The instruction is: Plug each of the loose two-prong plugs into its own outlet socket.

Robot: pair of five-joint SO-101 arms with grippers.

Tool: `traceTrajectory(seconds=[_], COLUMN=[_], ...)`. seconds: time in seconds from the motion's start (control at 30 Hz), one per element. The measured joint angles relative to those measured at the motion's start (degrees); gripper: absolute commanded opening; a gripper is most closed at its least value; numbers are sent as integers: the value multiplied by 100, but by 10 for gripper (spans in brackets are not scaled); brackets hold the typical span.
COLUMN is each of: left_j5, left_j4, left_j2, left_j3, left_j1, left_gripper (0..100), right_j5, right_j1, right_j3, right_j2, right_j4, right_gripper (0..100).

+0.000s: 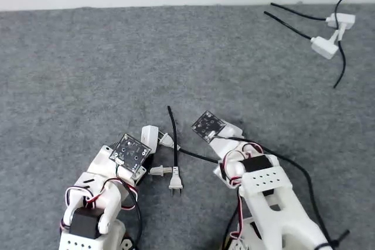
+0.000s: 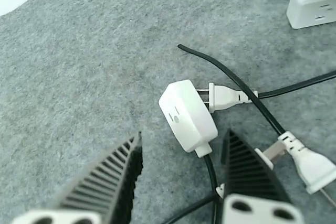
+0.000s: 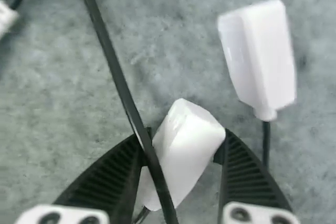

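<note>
Left gripper (image 2: 184,136): part open, empty, socket (image 2: 187,115) at its 1 o'clock, 1 plug (image 2: 226,97) against it, prongs exposed | Right gripper (image 3: 182,139): clamped on white outlet block (image 3: 190,123), black cable (image 3: 118,82) crossing it | Loose plug (image 1: 176,184): surface (image 1: 88,57), 6 o'clock | Risk: cable may snag, dragging block askew.

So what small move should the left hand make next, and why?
Probably lower the open left hand onto the box-shaped socket and close: it sits centred ahead of the fingers, and the plug beside it has its prongs exposed, not seated.
</note>
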Motion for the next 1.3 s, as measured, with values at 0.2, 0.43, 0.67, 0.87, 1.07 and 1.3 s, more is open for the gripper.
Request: traceTrajectory(seconds=[0.2, 0.43, 0.67, 0.87, 1.07, 1.3], left_j5=[0, 0, 0, 0, 0, 0], left_j4=[0, 0, 0, 0, 0, 0], left_j2=[0, 0, 0, 0, 0, 0], left_j3=[0, 0, 0, 0, 0, 0], left_j1=[0, 0, 0, 0, 0, 0], left_gripper=[235, 235, 235, 235, 235, 235], right_j5=[0, -264, -290, -229, -202, -202], right_j1=[-607, -1512, -1943, -1530, -1530, -1530], right_j3=[0, -9, -18, -26, -26, -97], right_j2=[-9, -18, -53, -26, -26, -18], right_j4=[158, 325, 484, 484, 484, 580], right_gripper=[5, 8, 8, 8, 11, 12])
